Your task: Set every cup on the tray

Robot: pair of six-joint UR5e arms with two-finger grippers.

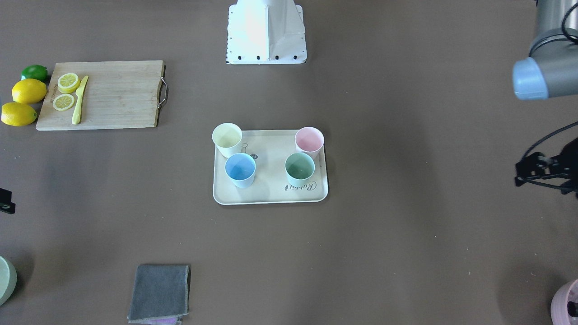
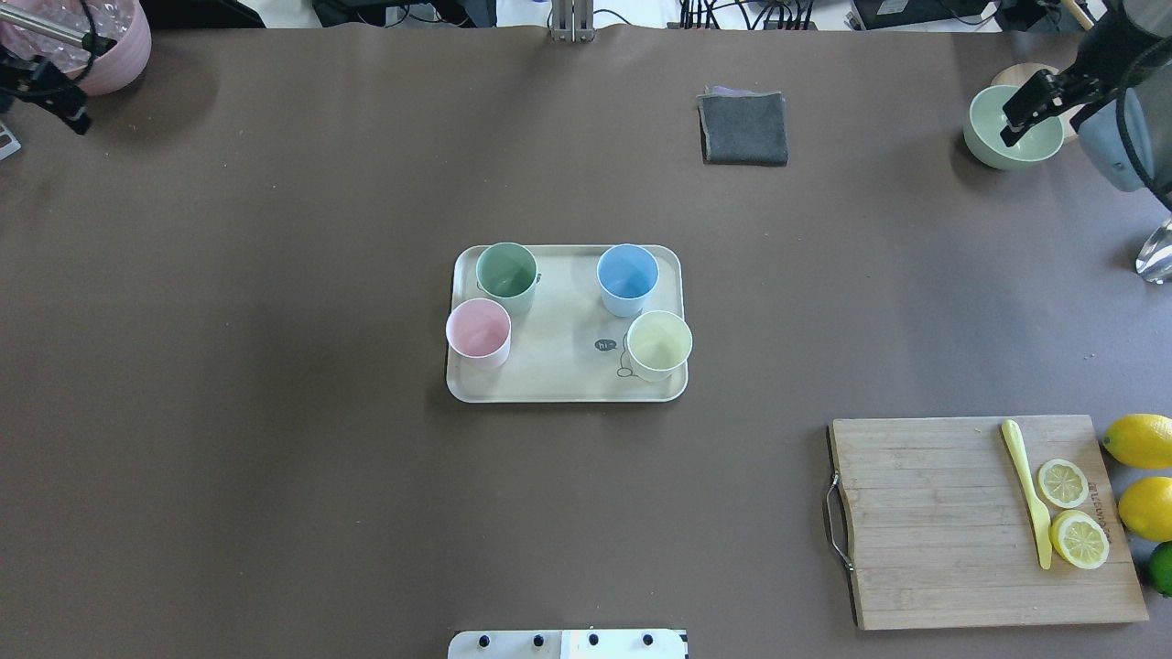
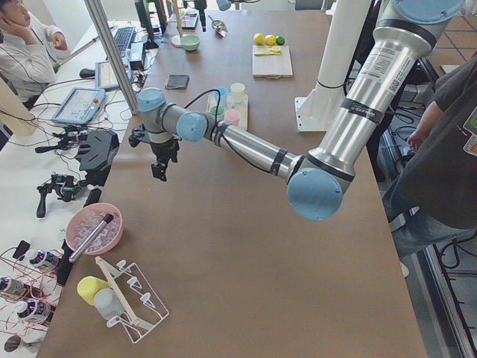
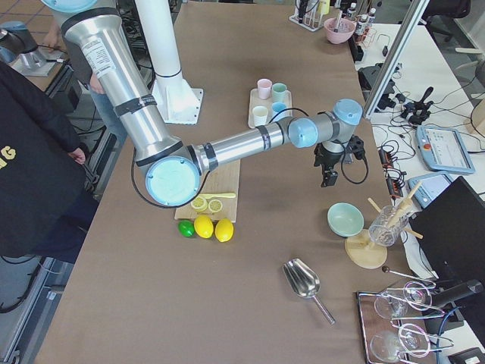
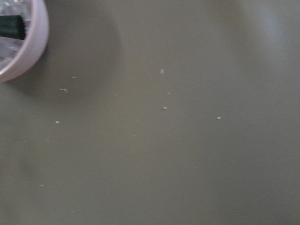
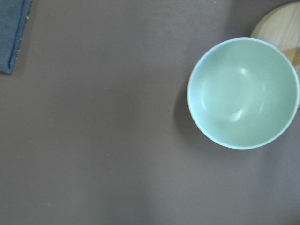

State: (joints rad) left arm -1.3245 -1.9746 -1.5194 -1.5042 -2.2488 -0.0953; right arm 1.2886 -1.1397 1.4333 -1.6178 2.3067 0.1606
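The cream tray (image 2: 558,386) lies at the table's middle, also in the front view (image 1: 271,195). All four cups stand upright on it: mint green (image 2: 506,275), light blue (image 2: 627,275), pink (image 2: 478,331) and pale yellow (image 2: 658,343). My left gripper (image 2: 73,117) hovers empty at the far left corner beside the mauve pot. My right gripper (image 2: 1016,124) hovers empty over the far right, by the pale green bowl. Both are far from the tray. No fingers show in the wrist views, but both grippers are open.
A wooden cutting board (image 2: 925,522) with lemon slices and a yellow knife (image 2: 1027,490) lies near right, whole lemons beside it. A grey cloth (image 2: 743,128) lies far centre-right. The pale green bowl (image 6: 243,93) and the mauve pot (image 5: 18,47) sit at the far corners.
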